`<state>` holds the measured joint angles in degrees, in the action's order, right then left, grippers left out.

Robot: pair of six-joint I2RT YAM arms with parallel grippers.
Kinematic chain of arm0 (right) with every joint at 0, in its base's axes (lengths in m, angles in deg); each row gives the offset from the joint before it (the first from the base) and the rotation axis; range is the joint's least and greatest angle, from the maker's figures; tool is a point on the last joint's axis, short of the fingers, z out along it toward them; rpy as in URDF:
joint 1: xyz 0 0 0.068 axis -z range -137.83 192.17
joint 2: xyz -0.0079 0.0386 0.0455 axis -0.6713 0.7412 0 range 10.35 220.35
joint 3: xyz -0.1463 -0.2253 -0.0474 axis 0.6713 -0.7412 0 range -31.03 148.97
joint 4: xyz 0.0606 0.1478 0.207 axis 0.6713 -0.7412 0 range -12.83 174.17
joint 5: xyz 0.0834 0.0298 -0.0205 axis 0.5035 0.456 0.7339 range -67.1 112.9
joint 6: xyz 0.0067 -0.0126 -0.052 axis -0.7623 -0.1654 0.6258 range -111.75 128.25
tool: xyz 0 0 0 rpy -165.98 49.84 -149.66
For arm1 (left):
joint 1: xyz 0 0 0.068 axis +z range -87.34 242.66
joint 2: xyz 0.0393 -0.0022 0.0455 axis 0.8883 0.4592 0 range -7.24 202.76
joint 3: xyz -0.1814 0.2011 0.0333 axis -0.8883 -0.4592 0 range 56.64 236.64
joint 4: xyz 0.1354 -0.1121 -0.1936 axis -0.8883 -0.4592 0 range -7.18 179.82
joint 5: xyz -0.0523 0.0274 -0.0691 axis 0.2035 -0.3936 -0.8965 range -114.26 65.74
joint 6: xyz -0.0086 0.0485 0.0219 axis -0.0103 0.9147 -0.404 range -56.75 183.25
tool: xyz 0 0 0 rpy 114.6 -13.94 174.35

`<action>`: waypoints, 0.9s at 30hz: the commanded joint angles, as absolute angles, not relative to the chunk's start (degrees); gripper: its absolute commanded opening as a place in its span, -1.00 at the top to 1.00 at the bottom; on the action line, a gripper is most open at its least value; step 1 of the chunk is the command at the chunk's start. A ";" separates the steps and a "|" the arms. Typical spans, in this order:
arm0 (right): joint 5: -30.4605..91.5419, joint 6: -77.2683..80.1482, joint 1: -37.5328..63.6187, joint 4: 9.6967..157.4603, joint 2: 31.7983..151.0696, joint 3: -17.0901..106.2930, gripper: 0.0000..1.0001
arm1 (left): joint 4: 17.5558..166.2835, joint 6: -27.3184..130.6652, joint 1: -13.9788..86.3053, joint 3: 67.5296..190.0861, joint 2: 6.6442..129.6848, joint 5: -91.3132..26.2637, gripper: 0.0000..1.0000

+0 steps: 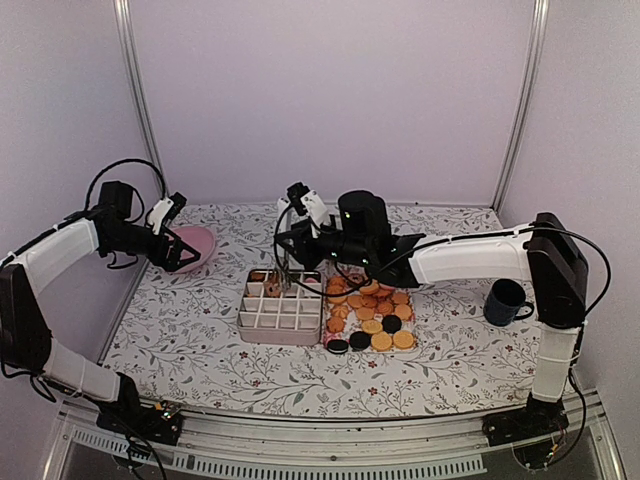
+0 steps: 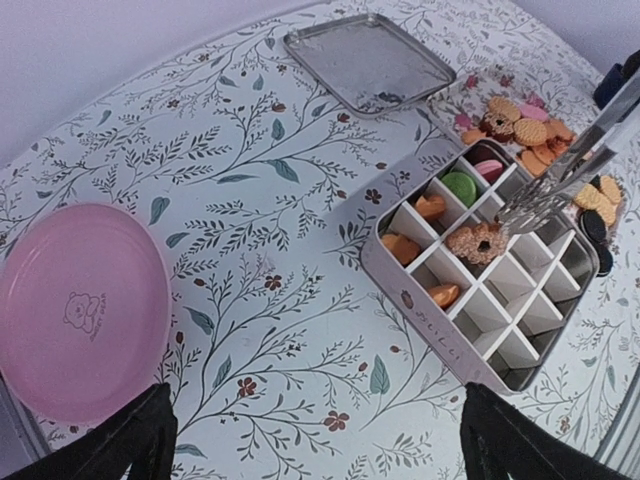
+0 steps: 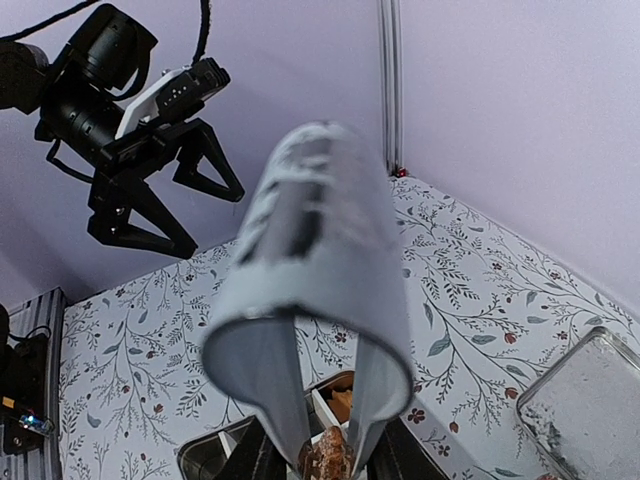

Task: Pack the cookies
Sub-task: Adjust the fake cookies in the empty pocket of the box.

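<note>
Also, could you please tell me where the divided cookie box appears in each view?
Top external: divided cookie box at table centre, left of the loose cookies.
Left wrist: the box right of centre, set diagonally.
Right wrist: the box at bottom edge, mostly hidden behind the tongs.
Shared landmark: those tongs, reaching over the box.

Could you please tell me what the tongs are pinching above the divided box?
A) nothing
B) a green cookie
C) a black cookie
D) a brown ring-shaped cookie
D: the tongs are pinched on a brown ring-shaped cookie just above the divided box, as both wrist views show.
</note>
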<state>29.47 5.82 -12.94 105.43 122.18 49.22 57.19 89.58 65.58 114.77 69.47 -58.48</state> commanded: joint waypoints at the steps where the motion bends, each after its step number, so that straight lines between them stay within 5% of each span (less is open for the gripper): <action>1: 30.17 4.56 -13.24 107.86 121.68 50.91 0.46 | 58.26 89.89 65.91 113.77 67.78 -58.89 -0.99; 13: 26.41 5.18 -13.07 107.46 125.05 51.83 0.21 | 58.26 90.10 65.92 113.83 67.44 -58.72 -0.99; 27: 28.77 4.65 -13.09 107.48 125.19 54.14 0.54 | 58.26 90.15 65.92 113.94 67.70 -58.72 -0.99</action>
